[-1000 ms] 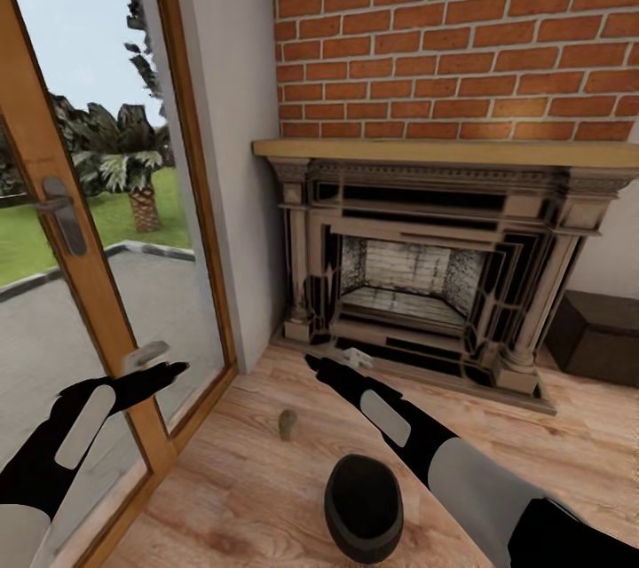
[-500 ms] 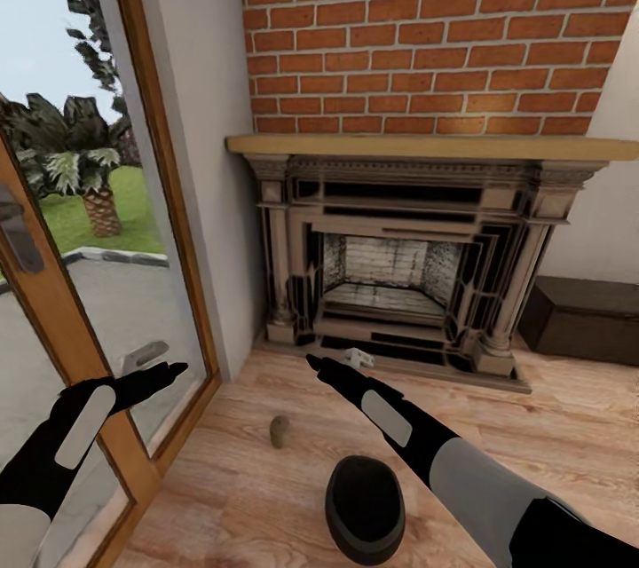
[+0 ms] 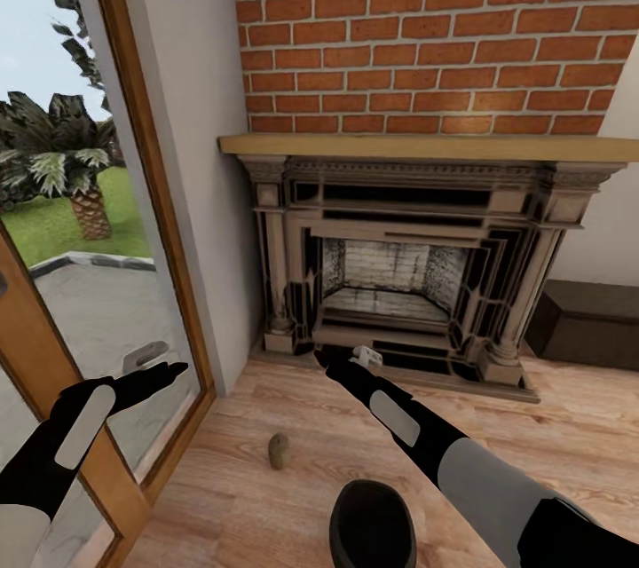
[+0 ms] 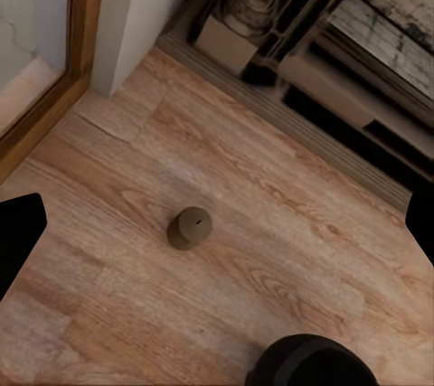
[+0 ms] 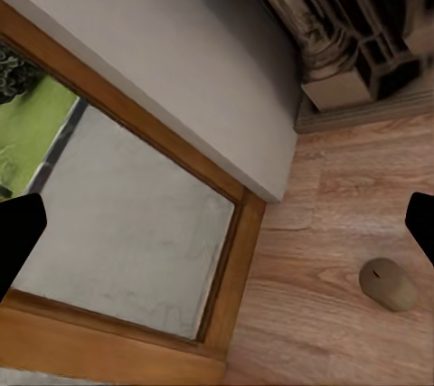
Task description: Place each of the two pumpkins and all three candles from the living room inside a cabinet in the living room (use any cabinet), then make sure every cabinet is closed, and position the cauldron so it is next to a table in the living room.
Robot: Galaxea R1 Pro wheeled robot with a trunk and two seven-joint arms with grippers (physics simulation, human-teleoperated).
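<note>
Far left is the glass door with its wooden frame (image 3: pixel 169 222), garden outside. My left gripper (image 3: pixel 158 370) hangs in front of that glass, holding nothing; in the left wrist view my fingertips (image 4: pixel 20 234) sit dark at opposite edges, so the fingers are spread wide. Below them on the wood floor (image 3: pixel 266 506) stands one candle (image 3: pixel 279 451), a stubby tan cylinder, upright as far as I can tell, on bare planks between door frame and cauldron, touching neither. The left wrist camera looks nearly straight down on it. The cauldron (image 3: pixel 373 524) is just right of the candle, at the bottom of the head view, on the floor with its black mouth up, close under my right forearm. My right gripper (image 3: pixel 342 361) reaches forward toward the fireplace (image 3: pixel 399 266) base, empty too, fingers spread, dark tips at both sides of the right wrist view. Behind is the brick wall (image 3: pixel 426 27). At far right a low dark-brown unit (image 3: pixel 590 324) sits by the hearth, likely the cabinet; I cannot tell whether it is closed.

Progress, my guess: early. This candle is not picked up, the cauldron is near the hearth with no table in sight, pumpkins and the other candles unaccounted for. Next is probably grabbing this candle with the left
</note>
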